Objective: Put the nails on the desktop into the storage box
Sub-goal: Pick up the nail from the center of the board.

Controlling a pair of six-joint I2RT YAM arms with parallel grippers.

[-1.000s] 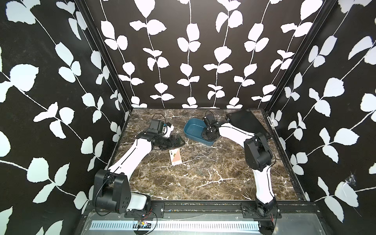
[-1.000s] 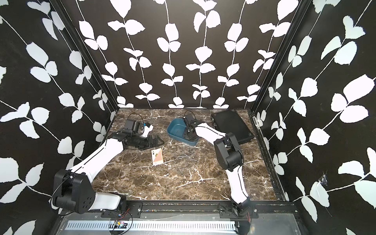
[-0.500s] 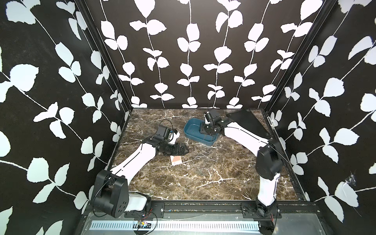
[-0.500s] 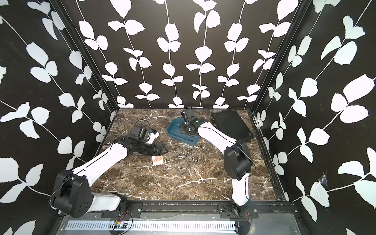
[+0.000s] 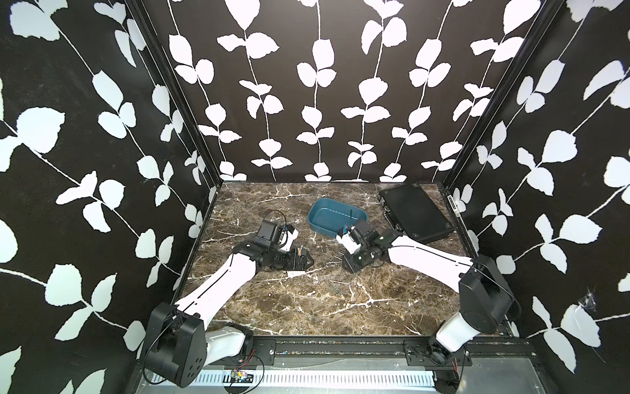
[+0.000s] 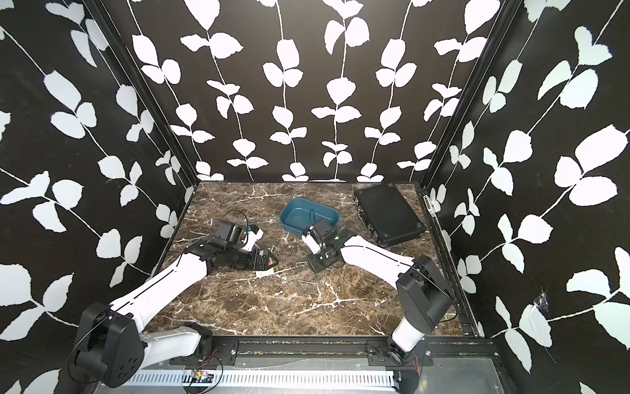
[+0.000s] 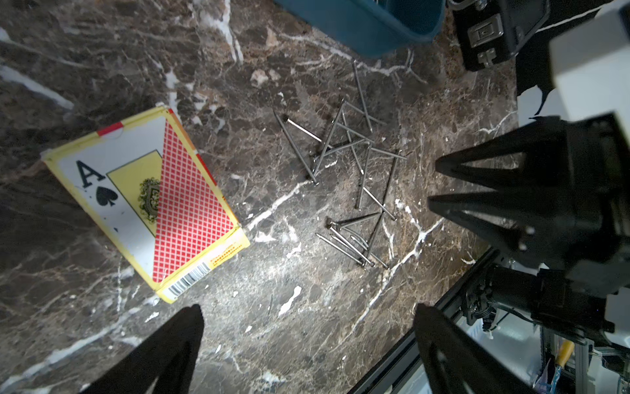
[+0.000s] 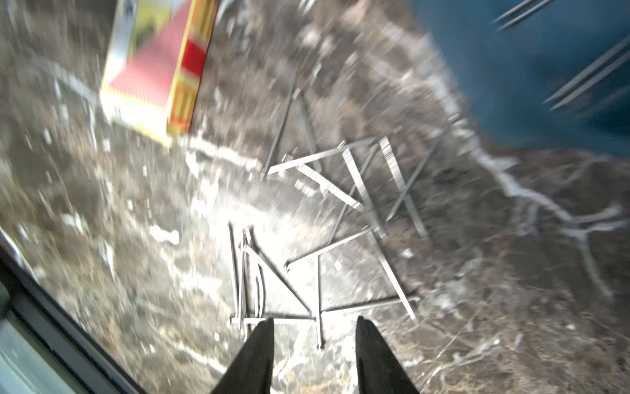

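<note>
- On the desktop (image 5: 306, 307), near the storage box (image 7: 368, 30) and a playing-card box (image 7: 146, 201), the nails (image 7: 344, 177) lie in a loose, crossed heap; a few rest inside the tub
- Appearance: thin, straight, silvery-grey shafts with small heads
- Handling, as judged: light, rigid, slick and flat-lying; best pinched across mid-shaft where several cross, since single ones may roll or pivot
- Left gripper (image 7: 308, 314): fingers spread wide, empty
- Right gripper (image 8: 315, 320): fingers partly parted above the heap, gripping nothing
</note>
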